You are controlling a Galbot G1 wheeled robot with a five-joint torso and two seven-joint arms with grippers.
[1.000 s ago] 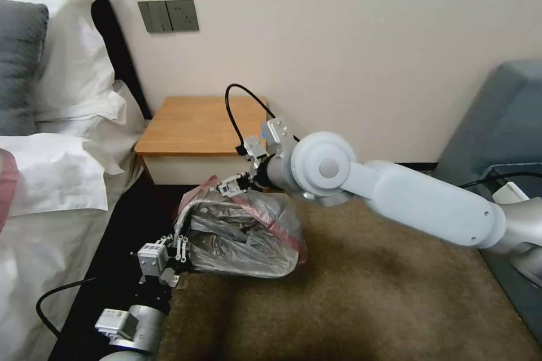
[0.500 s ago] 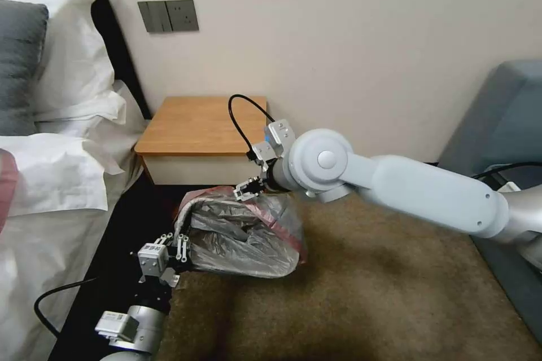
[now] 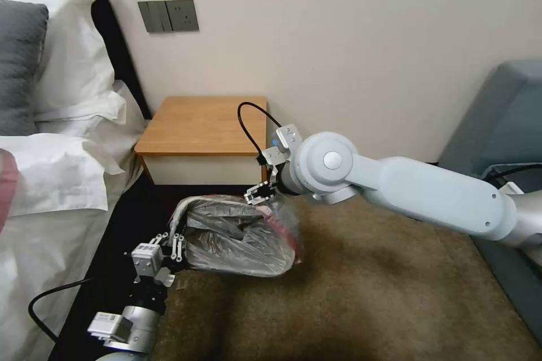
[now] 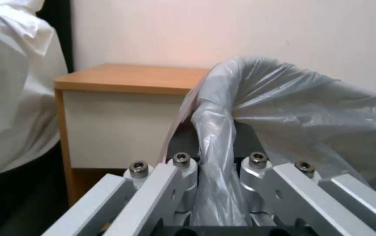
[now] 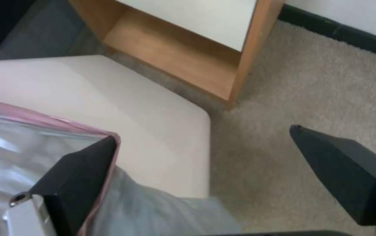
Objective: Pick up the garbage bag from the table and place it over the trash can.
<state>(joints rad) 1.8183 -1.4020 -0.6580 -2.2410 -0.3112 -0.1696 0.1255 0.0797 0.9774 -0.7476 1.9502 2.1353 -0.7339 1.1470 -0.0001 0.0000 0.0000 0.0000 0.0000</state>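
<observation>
1. One left gripper (image 3: 169,240) sits nearest the robot, low beside the bed; in the left wrist view its fingers (image 4: 183,170) are clenched on a fold of the garbage bag (image 4: 284,108).
2. One garbage bag (image 3: 240,234), grey and crinkled with a pink-red rim, is draped over one trash can (image 5: 109,108) standing on the brown carpet (image 3: 367,293) in front of the table; the can's cream wall shows in the right wrist view, partly bare.
3. One right gripper (image 3: 259,194) hovers at the bag's far rim, its two black fingers (image 5: 78,173) spread apart, released; one finger touches the pink edge.
4. One table (image 3: 203,124) stands behind, against the wall, its top bare.
5. One grey switch plate (image 3: 168,16) is on the wall; no writing can be read anywhere.
</observation>
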